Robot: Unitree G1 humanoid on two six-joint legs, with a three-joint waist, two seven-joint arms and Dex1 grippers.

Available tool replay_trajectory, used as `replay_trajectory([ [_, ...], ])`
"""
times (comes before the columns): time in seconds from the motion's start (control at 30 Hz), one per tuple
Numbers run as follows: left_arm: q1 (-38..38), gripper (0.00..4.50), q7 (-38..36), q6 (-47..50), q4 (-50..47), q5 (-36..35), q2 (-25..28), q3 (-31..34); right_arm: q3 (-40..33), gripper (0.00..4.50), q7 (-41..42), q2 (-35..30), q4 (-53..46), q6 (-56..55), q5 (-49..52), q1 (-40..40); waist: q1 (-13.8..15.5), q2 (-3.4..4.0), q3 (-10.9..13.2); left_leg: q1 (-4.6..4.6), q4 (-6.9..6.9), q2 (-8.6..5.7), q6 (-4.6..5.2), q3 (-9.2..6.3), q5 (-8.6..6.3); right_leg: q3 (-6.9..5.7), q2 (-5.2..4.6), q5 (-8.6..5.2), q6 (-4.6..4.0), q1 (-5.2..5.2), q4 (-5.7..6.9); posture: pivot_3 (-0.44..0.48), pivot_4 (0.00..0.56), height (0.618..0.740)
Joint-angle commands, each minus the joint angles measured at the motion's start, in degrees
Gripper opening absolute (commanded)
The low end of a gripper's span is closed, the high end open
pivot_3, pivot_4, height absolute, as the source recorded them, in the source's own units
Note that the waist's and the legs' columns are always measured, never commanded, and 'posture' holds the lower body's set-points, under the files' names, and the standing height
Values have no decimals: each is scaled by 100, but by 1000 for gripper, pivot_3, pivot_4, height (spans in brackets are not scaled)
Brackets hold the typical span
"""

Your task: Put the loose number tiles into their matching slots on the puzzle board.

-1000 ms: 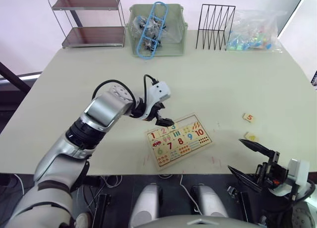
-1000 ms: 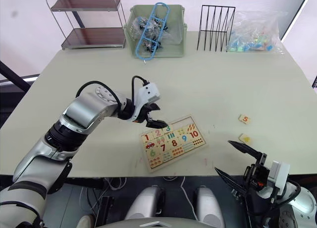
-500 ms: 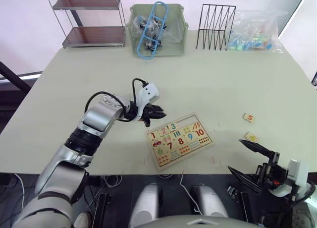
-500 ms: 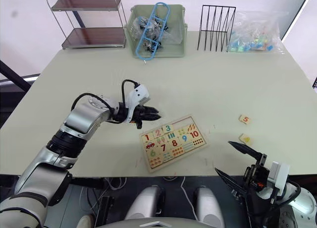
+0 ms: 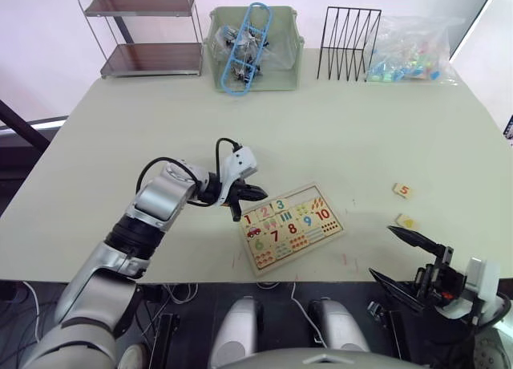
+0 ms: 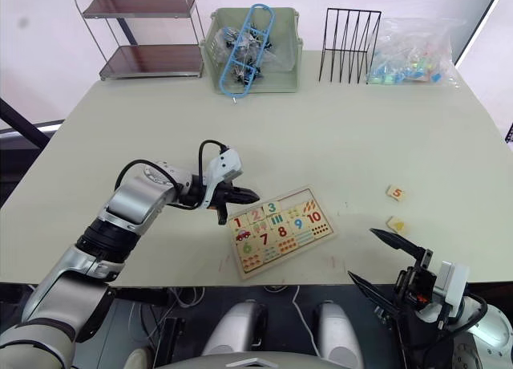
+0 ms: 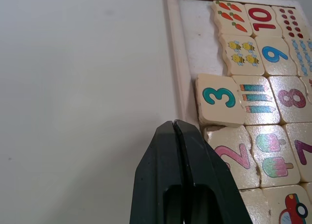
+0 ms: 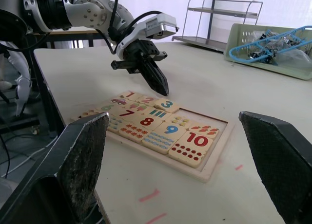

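Fingers pressed together, nothing between them: left gripper (image 7: 174, 122) at the puzzle board's (image 5: 290, 226) far-left rim, tip just beside the 3 tile (image 7: 219, 100), which sits crooked in the top row and overlaps that rim. Tiles 1 and 2 seated beside it; two top-row slots (image 7: 197, 39) bare. Fingers spread wide: right gripper (image 8: 175, 151), low off the board's near-right. Loose 5 tile (image 5: 403, 190) and another tile (image 5: 406, 220) well right of the board.

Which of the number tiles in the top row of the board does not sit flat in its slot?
The tile with the teal 3: it sits crooked, overlapping the puzzle board rim, whereas the 2 tile beside it lies flat.
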Motion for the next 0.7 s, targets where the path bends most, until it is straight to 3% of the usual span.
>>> replay_trajectory([
  [0.03,-3,36,-70,-69,-214,55,-24,28,-62,4500,-24,-67,-195,-40,66,41,0,0,0,0,0,0,0,0,0,0,0,0,0,0,0,0,150,740],
  [0.7,27,36,-196,-1,-347,146,-95,37,-14,4500,-84,-63,-226,-38,47,38,0,0,0,0,0,0,0,0,0,0,0,0,1,0,0,0,150,740],
])
